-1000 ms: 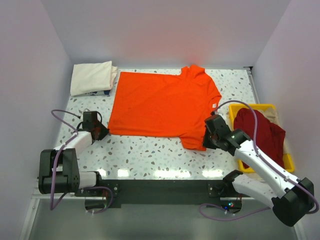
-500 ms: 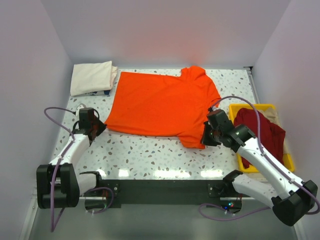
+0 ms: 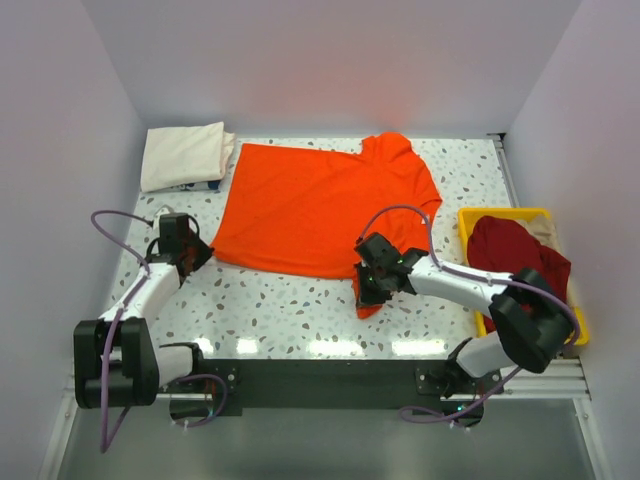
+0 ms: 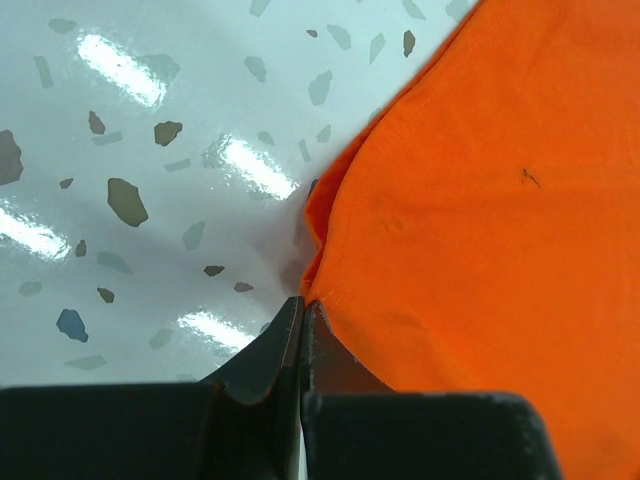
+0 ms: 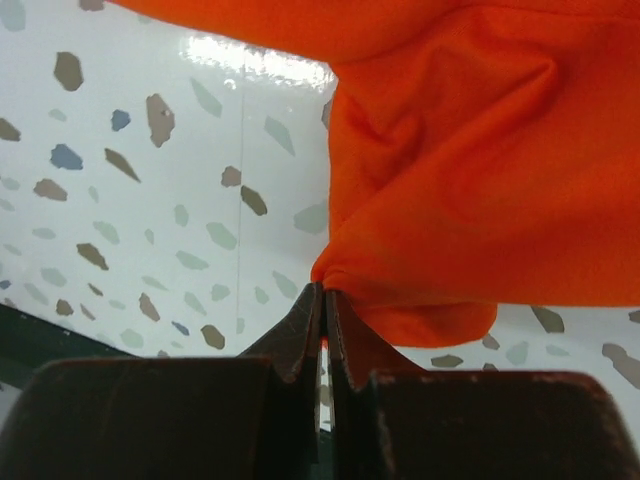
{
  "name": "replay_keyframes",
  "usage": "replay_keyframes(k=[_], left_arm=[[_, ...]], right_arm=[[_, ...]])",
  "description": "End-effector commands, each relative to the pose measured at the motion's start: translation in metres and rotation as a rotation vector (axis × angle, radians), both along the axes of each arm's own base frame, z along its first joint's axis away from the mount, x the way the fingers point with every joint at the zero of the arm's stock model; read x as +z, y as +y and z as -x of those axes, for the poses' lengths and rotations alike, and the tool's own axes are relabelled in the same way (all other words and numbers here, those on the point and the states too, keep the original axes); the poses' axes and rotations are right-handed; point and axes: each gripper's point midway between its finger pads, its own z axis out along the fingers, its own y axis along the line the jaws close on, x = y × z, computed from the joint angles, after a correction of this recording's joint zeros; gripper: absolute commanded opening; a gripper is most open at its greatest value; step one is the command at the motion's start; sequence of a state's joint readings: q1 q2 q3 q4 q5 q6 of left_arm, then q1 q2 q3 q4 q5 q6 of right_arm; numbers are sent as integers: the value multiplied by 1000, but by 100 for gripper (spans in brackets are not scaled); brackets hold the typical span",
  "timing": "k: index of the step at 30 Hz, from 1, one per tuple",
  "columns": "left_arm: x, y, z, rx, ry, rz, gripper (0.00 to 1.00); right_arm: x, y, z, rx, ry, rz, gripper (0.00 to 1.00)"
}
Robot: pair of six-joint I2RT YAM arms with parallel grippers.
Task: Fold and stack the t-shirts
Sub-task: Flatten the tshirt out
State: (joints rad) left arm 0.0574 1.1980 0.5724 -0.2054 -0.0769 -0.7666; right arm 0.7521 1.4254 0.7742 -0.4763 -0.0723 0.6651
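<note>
The orange t-shirt lies spread flat across the middle of the table. My left gripper is shut on its near left hem corner, seen in the left wrist view pinching the orange cloth. My right gripper is shut on the near right sleeve, bunched at the fingertips in the right wrist view, where the orange cloth is lifted and folded over. The cream t-shirt lies folded at the far left. The dark red t-shirt is heaped in the yellow tray.
The yellow tray stands at the right edge of the table. White walls close in the left, back and right sides. A black rail runs along the near edge between the arm bases.
My right gripper has dragged the near right sleeve leftward and toward the near edge, bunching it. My left gripper has shifted slightly away from the near edge with the hem corner.
</note>
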Motion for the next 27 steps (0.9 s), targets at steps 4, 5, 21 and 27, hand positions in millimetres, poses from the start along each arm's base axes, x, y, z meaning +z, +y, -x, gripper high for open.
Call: replay_keyframes(k=[4, 5, 21, 27], left_arm=[[18, -4, -18, -37, -47, -3, 0], [20, -4, -19, -39, -53, -3, 0], [38, -9, -23, -136, -62, -12, 0], [42, -9, -24, -160, -69, -10, 0]], right_arm=[[6, -5, -23, -85, -100, 34, 17], [16, -11, -29, -106, -144, 46, 36], [14, -171, -116, -746, -199, 132, 44], [-5, -188, -121, -791, -188, 180, 45]])
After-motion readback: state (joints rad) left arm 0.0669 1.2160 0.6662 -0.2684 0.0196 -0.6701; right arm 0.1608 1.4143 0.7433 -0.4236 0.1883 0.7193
